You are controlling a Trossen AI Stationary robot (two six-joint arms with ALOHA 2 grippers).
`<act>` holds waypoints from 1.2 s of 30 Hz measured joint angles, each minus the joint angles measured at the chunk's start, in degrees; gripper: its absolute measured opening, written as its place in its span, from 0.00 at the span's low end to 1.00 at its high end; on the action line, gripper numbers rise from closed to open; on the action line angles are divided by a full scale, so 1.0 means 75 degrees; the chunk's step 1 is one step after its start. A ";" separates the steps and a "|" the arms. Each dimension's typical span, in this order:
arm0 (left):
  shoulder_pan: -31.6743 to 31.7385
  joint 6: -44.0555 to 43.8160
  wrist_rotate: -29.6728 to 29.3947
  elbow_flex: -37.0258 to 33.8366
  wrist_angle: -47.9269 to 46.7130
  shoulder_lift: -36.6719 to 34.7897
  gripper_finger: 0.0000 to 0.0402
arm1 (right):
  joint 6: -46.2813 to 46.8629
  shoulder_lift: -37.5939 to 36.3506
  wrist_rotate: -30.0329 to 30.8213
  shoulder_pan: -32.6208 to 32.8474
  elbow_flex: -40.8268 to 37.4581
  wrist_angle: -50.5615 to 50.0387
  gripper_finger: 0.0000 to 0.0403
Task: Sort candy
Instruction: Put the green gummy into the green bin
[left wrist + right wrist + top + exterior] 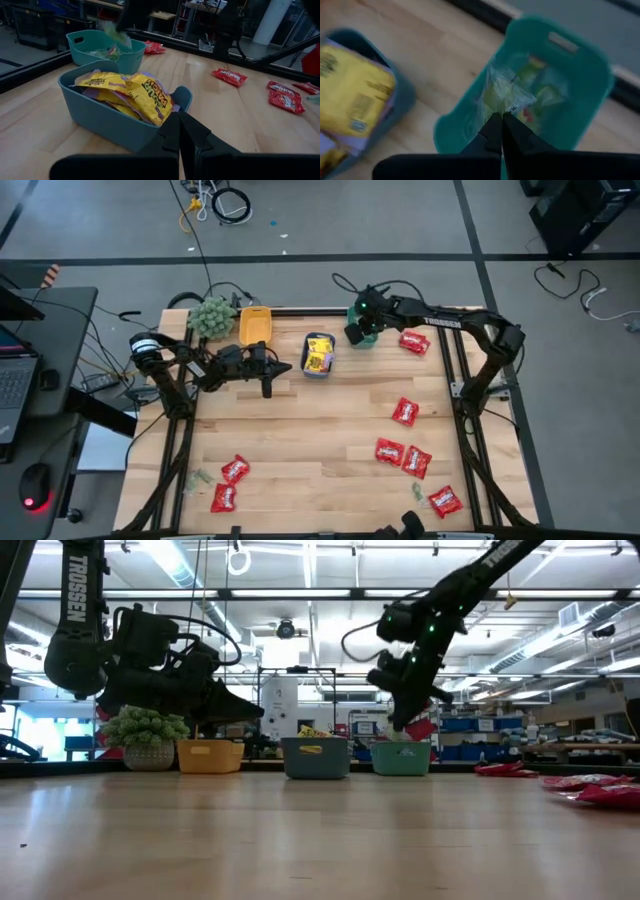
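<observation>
The wooden counter (320, 440) is carrying everything, and the arms are showing white "TROSSEN" lettering, readable on the right arm from above and on the left arm in the low view. The blue bin (107, 117) is sitting near the counter's far edge, heaped with yellow packets (135, 95) whose print is reading roughly "SOUR PATCH"; only the left wrist view is making that lettering legible. The teal bin (565, 75) is standing just beside it, and the orange bin (255, 326) and a fuzzy green plant ball (211, 316) are lining up on the other side.

The left gripper (267, 390) is hanging beside the blue bin with its fingers pressed together, holding nothing. The right gripper (501, 117) is hovering over the teal bin, pinching a pale green packet (507, 92); both wrist views are showing this grip.

Red packets (405, 412) are lying scattered across the counter's right half, with two more near the left front corner; their white lettering is reading "Skittles" in the left wrist view.
</observation>
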 joint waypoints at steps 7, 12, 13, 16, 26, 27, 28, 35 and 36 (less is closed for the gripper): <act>-0.0002 0.0000 0.0000 0.0000 -0.0019 0.0000 0.00 | 0.0304 0.0812 -0.0102 -0.0133 0.0000 0.0229 0.00; 0.0000 0.0000 0.0000 0.0000 -0.0023 0.0000 0.00 | 0.0485 0.1088 -0.0138 -0.0167 0.0000 0.0231 0.04; -0.0002 0.0000 0.0000 0.0000 -0.0032 0.0000 0.00 | 0.0482 0.1090 -0.0206 -0.0167 0.0000 0.0207 0.05; -0.0001 0.0000 0.0000 0.0000 -0.0040 0.0000 0.00 | 0.0426 0.1045 -0.0443 -0.0165 0.0006 0.0187 0.12; -0.0002 0.0001 -0.0003 0.0000 -0.0052 0.0000 0.00 | -0.0917 0.0163 -0.0678 0.0170 0.0979 -0.1311 0.37; -0.0002 0.0010 -0.0002 0.0000 -0.0052 0.0000 0.00 | -0.1109 0.0002 -0.0678 0.0313 0.1028 -0.1427 0.35; 0.0000 0.0032 -0.0003 0.0000 -0.0052 0.0000 0.00 | -0.1317 -0.0158 -0.0678 0.0489 0.1030 -0.1539 0.31; -0.0002 0.0149 0.0016 0.0000 -0.0052 0.0000 0.00 | -0.1384 -0.1403 -0.0680 0.2594 -0.0222 -0.1691 0.03; -0.0002 0.0147 0.0078 0.0000 -0.0052 0.0000 0.00 | -0.1092 -0.1598 -0.0680 0.3004 -0.0539 -0.1678 0.02</act>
